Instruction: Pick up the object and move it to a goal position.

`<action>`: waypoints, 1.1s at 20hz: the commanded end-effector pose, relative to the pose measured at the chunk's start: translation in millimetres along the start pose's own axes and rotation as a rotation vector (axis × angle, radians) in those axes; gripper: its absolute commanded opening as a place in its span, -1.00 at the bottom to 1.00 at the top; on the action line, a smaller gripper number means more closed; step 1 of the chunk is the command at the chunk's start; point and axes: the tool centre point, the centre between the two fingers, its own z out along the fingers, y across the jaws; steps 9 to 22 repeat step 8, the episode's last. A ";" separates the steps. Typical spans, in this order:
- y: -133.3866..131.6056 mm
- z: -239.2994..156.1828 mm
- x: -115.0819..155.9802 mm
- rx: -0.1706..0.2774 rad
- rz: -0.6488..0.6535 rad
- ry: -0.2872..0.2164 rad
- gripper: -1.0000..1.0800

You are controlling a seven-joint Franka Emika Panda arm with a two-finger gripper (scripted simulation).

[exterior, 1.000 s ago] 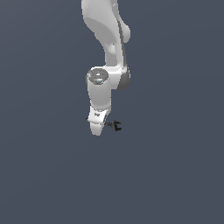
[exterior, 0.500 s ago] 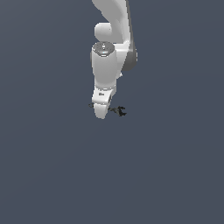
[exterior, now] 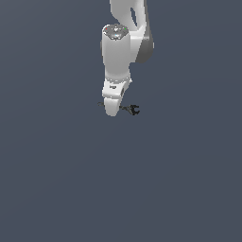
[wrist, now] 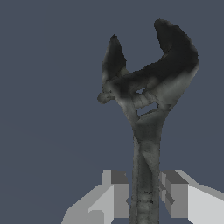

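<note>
The jaws pinch the wrench (wrist: 146, 131) by its handle. Its forked head sticks out well beyond the 2 fingers (wrist: 116, 192).

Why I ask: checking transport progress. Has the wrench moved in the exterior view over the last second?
Yes. The wrench, clamped in the end effector, has drifted toward the exterior view's upper right, judged against the frame edges, since the plain floor offers no fixed landmark.
</note>
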 end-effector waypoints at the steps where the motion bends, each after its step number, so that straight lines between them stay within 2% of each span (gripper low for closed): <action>1: -3.7 -5.9 0.8 0.000 0.000 0.000 -1.00; 22: -4.5 -9.3 1.1 0.000 0.001 0.001 -1.00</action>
